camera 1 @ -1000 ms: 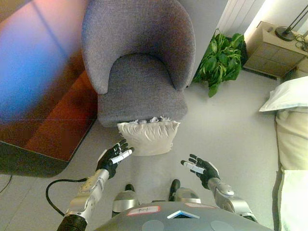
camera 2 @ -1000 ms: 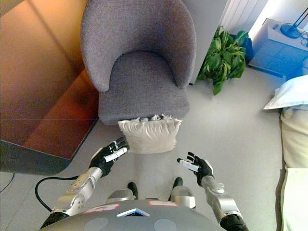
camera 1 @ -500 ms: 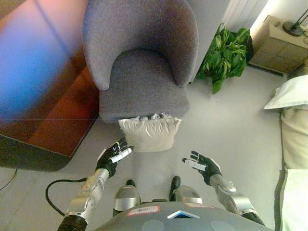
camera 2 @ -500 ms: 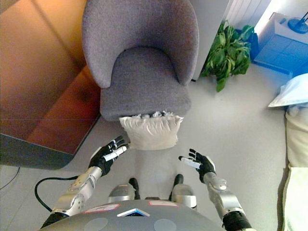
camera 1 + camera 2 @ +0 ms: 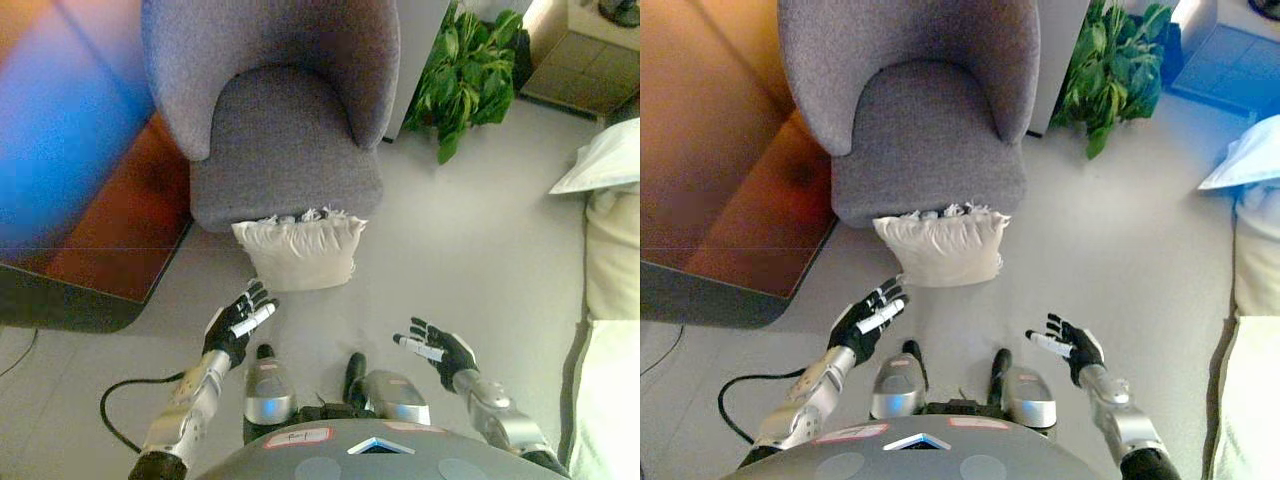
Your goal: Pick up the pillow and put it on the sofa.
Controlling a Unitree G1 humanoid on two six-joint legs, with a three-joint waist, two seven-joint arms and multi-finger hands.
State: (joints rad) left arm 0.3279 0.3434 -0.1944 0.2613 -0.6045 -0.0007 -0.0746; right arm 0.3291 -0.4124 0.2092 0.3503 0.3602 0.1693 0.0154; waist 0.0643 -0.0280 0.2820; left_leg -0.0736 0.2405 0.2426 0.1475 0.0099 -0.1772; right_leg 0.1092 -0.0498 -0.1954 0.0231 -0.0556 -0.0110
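Note:
A cream pillow (image 5: 297,252) with a frilled top edge leans on the floor against the front of a grey armchair (image 5: 283,140). My left hand (image 5: 235,323) is open, held just below the pillow's lower left corner and apart from it. My right hand (image 5: 440,347) is open too, lower and to the right, well away from the pillow. Both hands hold nothing. The pillow (image 5: 941,250) shows the same way in the right eye view, between the open left hand (image 5: 866,318) and the right hand (image 5: 1070,345).
A dark wooden cabinet (image 5: 70,190) stands on the left beside the armchair. A green potted plant (image 5: 468,75) sits at the back right. A cream bed or couch with a white pillow (image 5: 605,165) runs along the right edge.
The whole view has shifted, so the camera moved: the armchair and pillow now sit higher and further left. Both hands stay open, about as before, near the pillow.

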